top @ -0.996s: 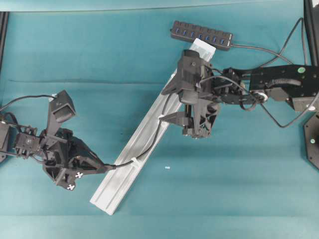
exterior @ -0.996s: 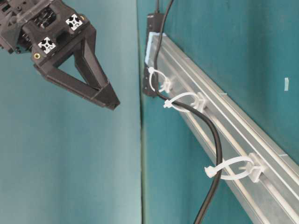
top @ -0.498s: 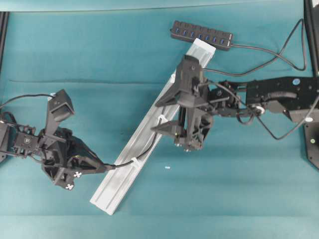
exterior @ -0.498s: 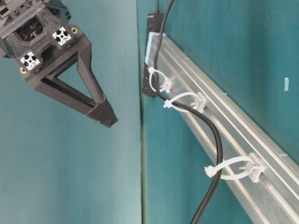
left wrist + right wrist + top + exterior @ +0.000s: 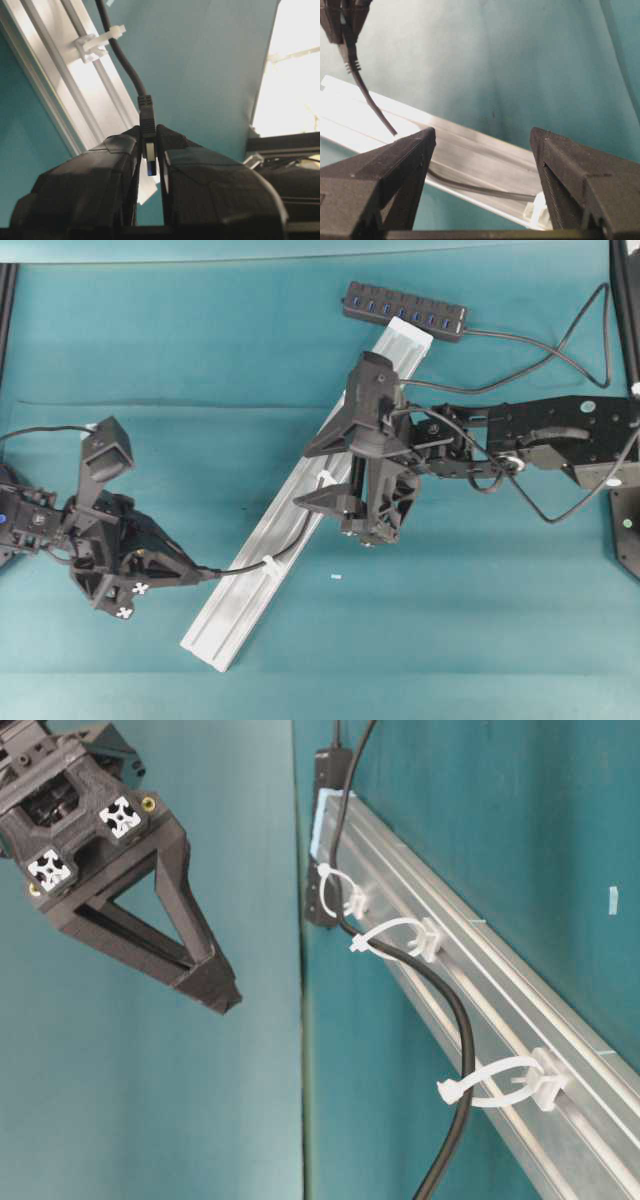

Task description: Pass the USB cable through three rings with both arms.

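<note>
Dark, limp cord: the USB cable (image 5: 455,1020) runs along the rail (image 5: 262,540) through three rings (image 5: 495,1084), one cable, one rail. It probably sags; best held at the stiff plug (image 5: 148,127). The left tool (image 5: 196,572), at 8 o'clock on the counter (image 5: 200,360), pinches that plug; the right tool (image 5: 482,140) gapes empty above.

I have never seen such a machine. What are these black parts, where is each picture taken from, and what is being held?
Two black robot arms work over a teal table. One picture looks down from above, one from table level, and two from cameras on the wrists. A silver rail carrying white rings lies on the table, with a USB hub beyond it. The left claw is shut on the plug of the USB cable, which runs through the rings. The right claw hangs open over the rail, holding nothing.
</note>
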Motion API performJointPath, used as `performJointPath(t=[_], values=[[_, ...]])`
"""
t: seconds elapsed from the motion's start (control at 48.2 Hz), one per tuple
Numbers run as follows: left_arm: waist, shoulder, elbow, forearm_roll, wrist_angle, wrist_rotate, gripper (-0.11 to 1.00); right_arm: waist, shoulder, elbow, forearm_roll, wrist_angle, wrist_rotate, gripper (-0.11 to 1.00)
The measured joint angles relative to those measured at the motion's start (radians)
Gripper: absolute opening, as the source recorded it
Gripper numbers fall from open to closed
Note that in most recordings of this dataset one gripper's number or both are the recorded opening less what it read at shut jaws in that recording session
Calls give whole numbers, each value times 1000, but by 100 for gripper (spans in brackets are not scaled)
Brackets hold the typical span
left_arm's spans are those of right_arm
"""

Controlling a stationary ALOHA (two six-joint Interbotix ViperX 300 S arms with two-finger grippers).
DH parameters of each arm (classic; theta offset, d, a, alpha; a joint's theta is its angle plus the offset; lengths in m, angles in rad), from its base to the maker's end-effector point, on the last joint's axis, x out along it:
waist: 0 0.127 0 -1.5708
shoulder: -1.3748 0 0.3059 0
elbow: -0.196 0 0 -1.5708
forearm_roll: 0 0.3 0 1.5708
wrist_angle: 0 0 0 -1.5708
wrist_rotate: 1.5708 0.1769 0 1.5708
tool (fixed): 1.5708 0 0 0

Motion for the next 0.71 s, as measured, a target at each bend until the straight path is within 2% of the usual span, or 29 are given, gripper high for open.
performJointPath(t=[0.207, 0.27, 0.436, 0.519, 0.581, 0.705], values=[[2, -20, 6, 0, 0, 51, 12, 2, 3, -5, 0, 0, 0, 81], [2, -21, 6, 0, 0, 61, 25, 2, 3, -5, 0, 0, 0, 81], [2, -28, 6, 0, 15, 77, 74, 0, 3, -5, 0, 0, 0, 81], [2, -31, 6, 0, 29, 86, 92, 0, 3, -5, 0, 0, 0, 81], [0, -34, 5, 0, 34, 100, 97, 0, 3, -5, 2, 2, 2, 81], [2, -52, 3, 0, 38, 170, 93, 0, 0, -8, 2, 0, 17, 81]])
